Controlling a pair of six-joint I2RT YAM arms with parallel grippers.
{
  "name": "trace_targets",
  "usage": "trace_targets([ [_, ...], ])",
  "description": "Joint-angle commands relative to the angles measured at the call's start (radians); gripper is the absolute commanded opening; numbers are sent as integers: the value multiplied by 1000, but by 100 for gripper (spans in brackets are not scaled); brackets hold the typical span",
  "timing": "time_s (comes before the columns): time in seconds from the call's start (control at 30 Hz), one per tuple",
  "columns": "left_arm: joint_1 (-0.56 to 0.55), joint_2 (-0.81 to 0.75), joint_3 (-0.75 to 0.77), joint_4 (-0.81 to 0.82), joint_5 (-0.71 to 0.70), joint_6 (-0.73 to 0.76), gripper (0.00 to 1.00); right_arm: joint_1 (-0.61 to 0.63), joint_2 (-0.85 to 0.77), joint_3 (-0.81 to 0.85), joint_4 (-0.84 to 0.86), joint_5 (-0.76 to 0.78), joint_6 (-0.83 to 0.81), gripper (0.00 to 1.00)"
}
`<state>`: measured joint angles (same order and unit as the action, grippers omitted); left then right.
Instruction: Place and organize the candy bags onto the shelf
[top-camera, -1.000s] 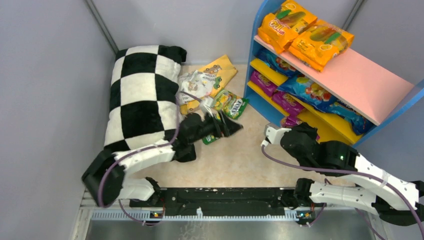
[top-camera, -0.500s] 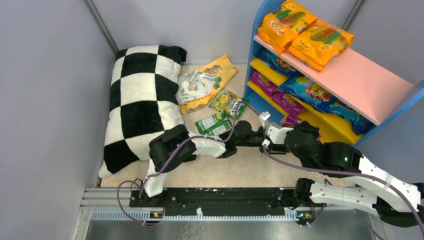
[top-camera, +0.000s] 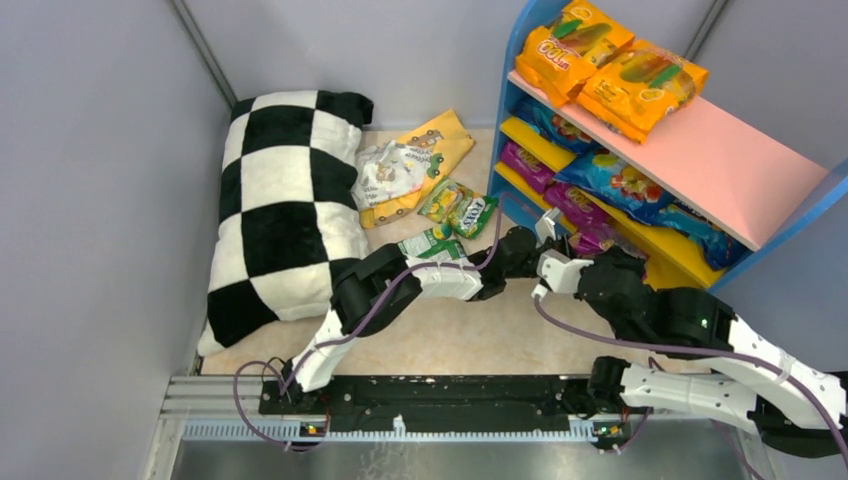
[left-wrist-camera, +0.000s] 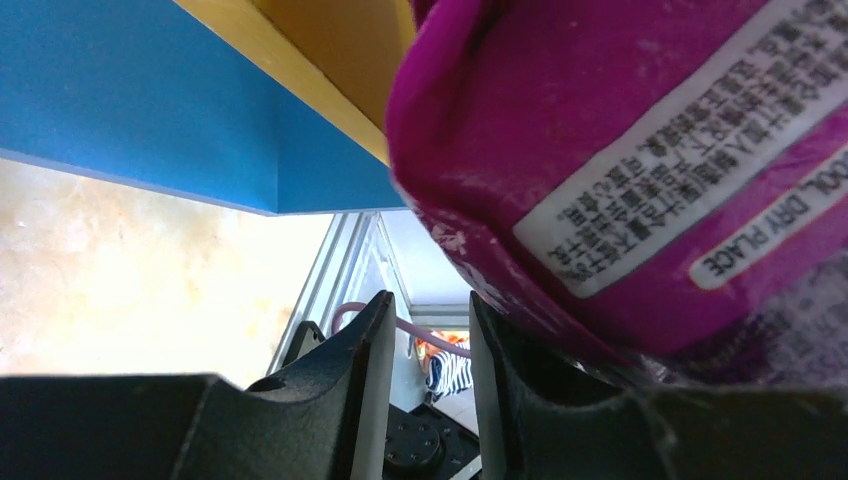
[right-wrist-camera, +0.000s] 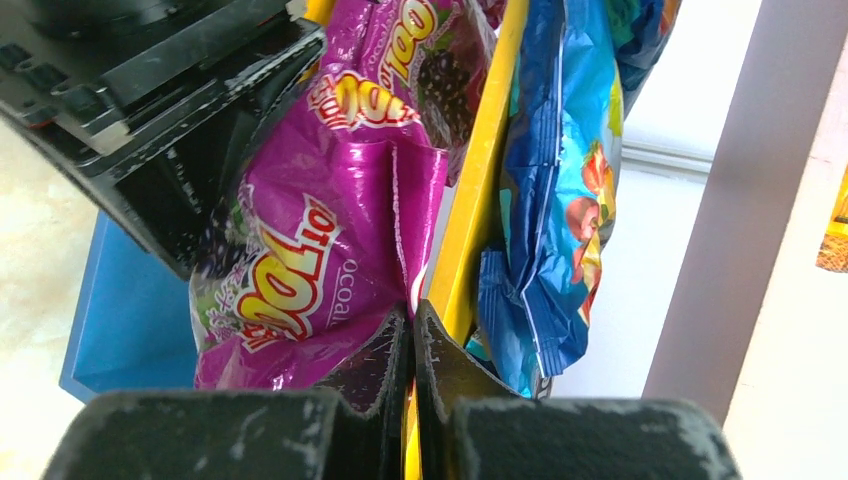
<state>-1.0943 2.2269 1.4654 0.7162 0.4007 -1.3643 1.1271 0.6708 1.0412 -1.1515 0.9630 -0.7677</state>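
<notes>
Right gripper (right-wrist-camera: 412, 325) clenched on glossy purple candy bag (right-wrist-camera: 300, 230) at blue-framed shelf's (top-camera: 735, 170) yellow lower board (right-wrist-camera: 478, 200) — glossy blue bag (right-wrist-camera: 550, 230) just past it. Left gripper (left-wrist-camera: 422, 310) slightly parted, empty, against the purple bag — wrist views only; overhead, arms block it.

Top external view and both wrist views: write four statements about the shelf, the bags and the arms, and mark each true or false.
1. Two glossy orange candy bags lie on the pink top board of the blue-framed shelf. True.
2. The black-and-white checkered pillow lies right of the shelf. False: it lies to the left, by the grey wall.
3. The right arm's fingers pinch a glossy purple candy bag. True.
4. Every candy bag is already on the shelf. False: green plastic bags and a yellow-and-white one lie on the beige table top.
</notes>
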Motion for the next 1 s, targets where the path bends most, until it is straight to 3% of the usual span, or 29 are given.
trace_targets([
  [0.0,3,-1,76,-52,-48,-25,40,-9,-37,52,-17,-32,-39,0],
  [0.13,-1,51,168,-92,-25,-70,40,-9,-59,49,-59,-86,-61,0],
  [0.67,-16,98,174,-46,-99,-257,38,-8,-110,-178,-136,-72,34,0],
  [0.87,-15,99,160,-40,-92,-242,38,-8,-95,-184,-95,-26,116,0],
  [0.97,-14,60,102,-46,-102,-202,45,-8,-58,-192,-71,-11,171,0],
])
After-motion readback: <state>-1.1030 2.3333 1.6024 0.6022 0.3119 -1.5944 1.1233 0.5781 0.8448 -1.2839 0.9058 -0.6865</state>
